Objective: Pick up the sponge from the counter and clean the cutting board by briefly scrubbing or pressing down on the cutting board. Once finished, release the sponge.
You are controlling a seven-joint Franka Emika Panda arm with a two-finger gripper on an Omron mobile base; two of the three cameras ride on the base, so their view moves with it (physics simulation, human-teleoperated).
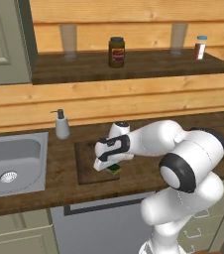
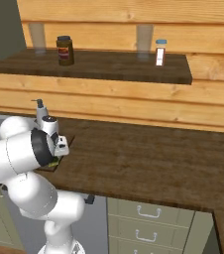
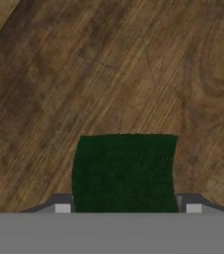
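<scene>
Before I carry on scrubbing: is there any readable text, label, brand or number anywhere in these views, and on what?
No text can be read anywhere.
Dark brown jar with black lid on the wall shelf: an orange-red label band, too blurred to read.
Small white bottle with blue cap: a red label, too small to read.
Grey soap dispenser, dark green sponge and dark brown wooden cutting board: no markings visible.
</scene>
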